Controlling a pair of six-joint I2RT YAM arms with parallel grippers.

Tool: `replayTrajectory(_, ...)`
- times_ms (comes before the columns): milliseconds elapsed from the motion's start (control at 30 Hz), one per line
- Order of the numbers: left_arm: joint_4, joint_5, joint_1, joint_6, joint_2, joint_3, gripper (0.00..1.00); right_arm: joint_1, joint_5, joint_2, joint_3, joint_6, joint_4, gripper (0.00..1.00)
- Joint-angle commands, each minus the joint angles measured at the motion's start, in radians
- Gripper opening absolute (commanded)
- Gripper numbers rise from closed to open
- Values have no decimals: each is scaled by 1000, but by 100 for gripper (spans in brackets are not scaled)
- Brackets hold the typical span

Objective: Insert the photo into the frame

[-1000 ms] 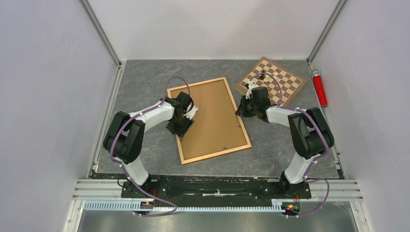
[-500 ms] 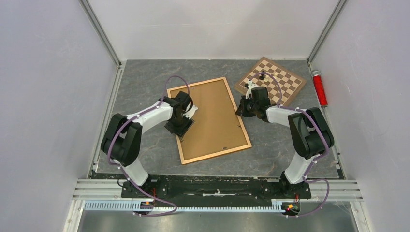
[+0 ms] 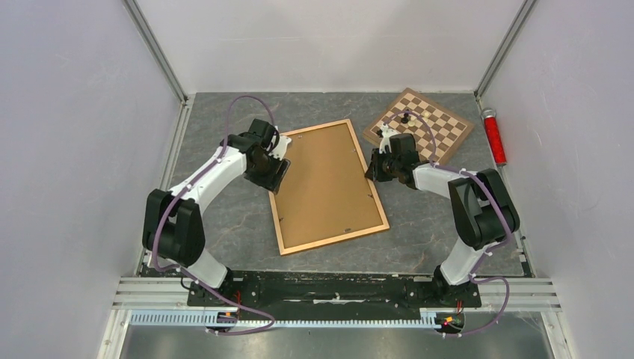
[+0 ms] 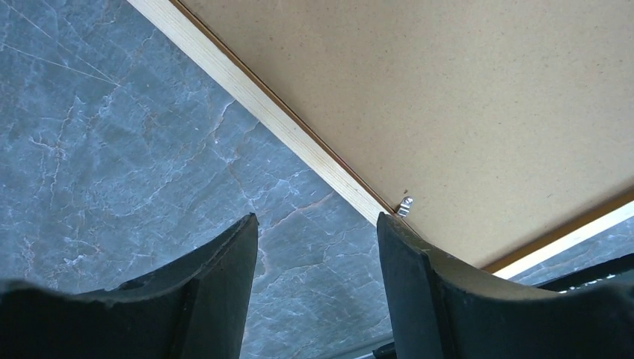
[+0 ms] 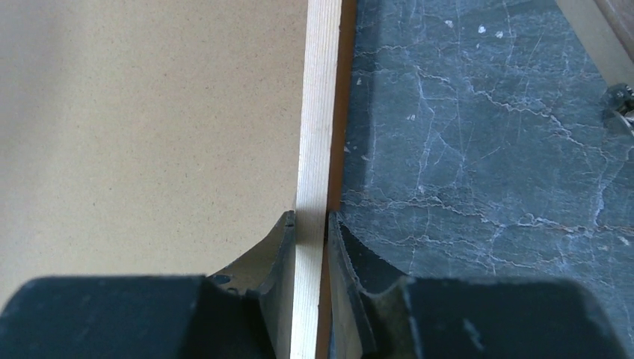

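Top external view: on the left, the left hand [image 3: 273, 173] hovers over the upper left corner of the large, thin, light-brown wooden picture frame [image 3: 335, 236]. In the left wrist view its black fingers [image 4: 224, 284] stand wide apart with nothing between them. Under the gap is the grey marbled counter [image 3: 239, 224], just beside the picture frame's pale left rail, and a small metal clip [image 4: 406, 206] sits at that rail's inner edge.

The picture frame lies flat in the middle of the counter, turned a little so its far end leans to the left. A plain brown backing board [image 3: 325, 179] fills it and faces up.

At the picture frame's right rail, the right hand [image 3: 372, 170] is closed narrowly on the wood. The right wrist view shows one finger on the board side and one on the counter side, both pressed against the rail.

Further right, a brown-and-cream chessboard [image 3: 437, 131] rests near the far right corner with a few small chess pieces [image 3: 404, 117] on it. A red cylinder [image 3: 493, 136] lies along the right edge.
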Motion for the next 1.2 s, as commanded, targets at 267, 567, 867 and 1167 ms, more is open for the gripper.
replayTrajectory(267,-17,92,141,7,-26,129,66,8,-32,-61,81,-115,-36,30)
replayTrajectory(567,-21,125,206,7,-50,126,66,19,-30,46,163,-154,-71,44)
replayTrajectory(867,-21,147,248,14,-48,106,65,21,-2,158,231,-199,-104,32)
replayTrajectory(1167,-6,154,285,23,-28,108,65,22,-62,232,369,-415,-215,3)
